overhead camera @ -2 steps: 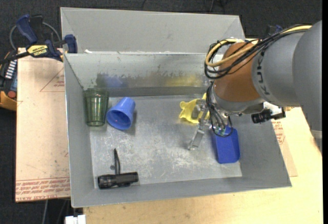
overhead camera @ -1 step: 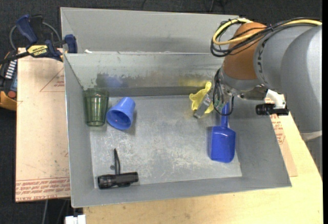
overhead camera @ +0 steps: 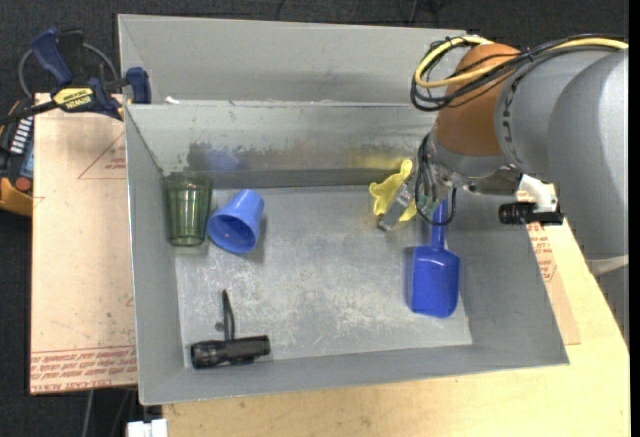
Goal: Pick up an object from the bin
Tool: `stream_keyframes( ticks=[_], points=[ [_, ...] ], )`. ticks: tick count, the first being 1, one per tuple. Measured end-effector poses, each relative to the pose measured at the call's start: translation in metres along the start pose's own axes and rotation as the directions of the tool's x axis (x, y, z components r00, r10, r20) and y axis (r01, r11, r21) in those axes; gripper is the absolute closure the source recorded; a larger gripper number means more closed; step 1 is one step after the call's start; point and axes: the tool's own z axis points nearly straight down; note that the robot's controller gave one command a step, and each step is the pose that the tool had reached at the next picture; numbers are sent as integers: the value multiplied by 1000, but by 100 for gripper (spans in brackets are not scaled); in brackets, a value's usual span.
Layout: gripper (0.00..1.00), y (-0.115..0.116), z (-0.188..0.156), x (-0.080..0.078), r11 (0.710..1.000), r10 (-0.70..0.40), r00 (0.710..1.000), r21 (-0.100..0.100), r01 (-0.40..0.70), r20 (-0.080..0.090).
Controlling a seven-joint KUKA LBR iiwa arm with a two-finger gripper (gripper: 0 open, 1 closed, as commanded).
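Observation:
My gripper (overhead camera: 428, 193) hangs low at the back right of the bin, under the arm's orange cover. A crumpled yellow thing (overhead camera: 390, 187) lies right against its left side, by the back wall. Just below the gripper lies a blue scoop (overhead camera: 433, 282), its thin handle pointing up towards the gripper and its wide end facing the front of the bin. Whether the gripper touches either one I cannot tell.
A green see-through cup (overhead camera: 187, 210) lies on its side at the back left, with a blue cup (overhead camera: 237, 221) lying on its side next to it. A black torch-like thing (overhead camera: 231, 350) with a strap lies at the front left. The arm covers the bin's right rim.

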Motion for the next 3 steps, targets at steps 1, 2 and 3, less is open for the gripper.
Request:
stream_keyframes(
  ticks=[1,2,3],
  points=[
    [100,0,-1,0,1000,-1,1000,0,1,0],
    [100,-1,-14,2,1000,-1,1000,3,1,-6],
    [100,0,-40,1,1000,-2,1000,2,2,-4]
  ],
)
